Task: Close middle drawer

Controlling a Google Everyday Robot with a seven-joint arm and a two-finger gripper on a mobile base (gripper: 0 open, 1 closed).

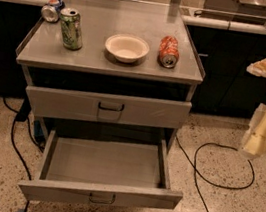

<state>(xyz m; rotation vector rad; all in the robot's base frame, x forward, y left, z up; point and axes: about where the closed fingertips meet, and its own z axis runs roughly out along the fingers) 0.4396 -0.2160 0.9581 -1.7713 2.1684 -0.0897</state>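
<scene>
One pincer, cropped at right edge, wide open; middle drawer open.

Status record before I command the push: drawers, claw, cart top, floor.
middle drawer: pulled far out, nothing inside, handle facing the camera
drawer above: pushed in
claw: at the right edge of the view, off to the cart's right, clear of the drawer
cart top: green can upright; white bowl; orange can on its side; another can lying at the back left corner
floor: black cable looped to the right of the cart
task state: not yet closed
</scene>
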